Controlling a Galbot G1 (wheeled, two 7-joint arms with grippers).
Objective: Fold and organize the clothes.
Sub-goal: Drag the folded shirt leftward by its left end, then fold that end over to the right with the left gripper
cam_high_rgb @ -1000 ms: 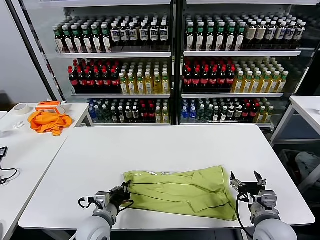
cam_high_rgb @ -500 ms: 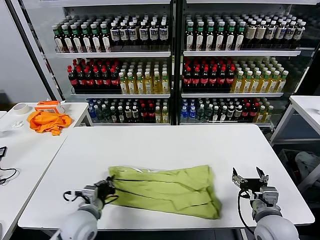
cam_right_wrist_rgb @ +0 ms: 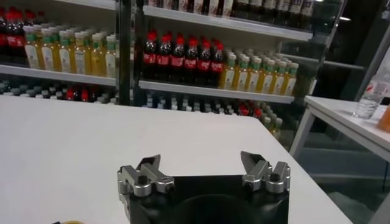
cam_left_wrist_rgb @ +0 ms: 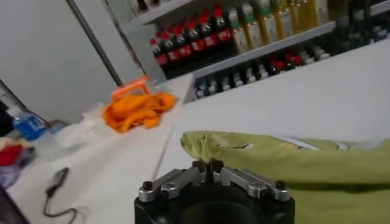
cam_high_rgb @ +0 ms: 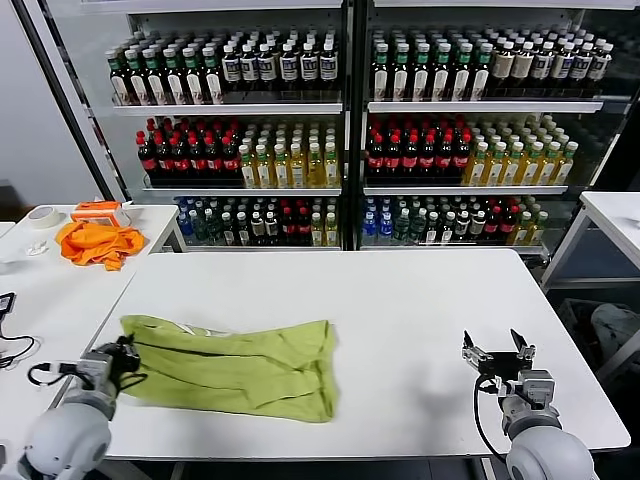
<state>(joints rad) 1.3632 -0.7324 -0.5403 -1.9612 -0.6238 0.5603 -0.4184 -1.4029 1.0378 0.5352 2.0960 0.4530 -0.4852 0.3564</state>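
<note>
The shirt point(cam_high_rgb: 235, 365) lies folded on the left of the bench point(cam_high_rgb: 400, 300); it looks soft, light and floppy; the left end effector point(cam_high_rgb: 122, 357) pinches its left edge; the right end effector point(cam_high_rgb: 497, 352) waits open, well apart.

a white table point(cam_high_rgb: 400, 300) fills the foreground. behind it stand glass-fronted drink coolers point(cam_high_rgb: 345, 120), their shelves packed with rows of bottles with red, yellow, green and dark contents. to the left a second white table point(cam_high_rgb: 40, 290) carries an orange cloth point(cam_high_rgb: 97, 243), a tape roll point(cam_high_rgb: 42, 216) and a black cable point(cam_high_rgb: 10, 345). another white table point(cam_high_rgb: 615, 215) stands at the right, a grey wall point(cam_high_rgb: 35, 140) at the far left.
</note>
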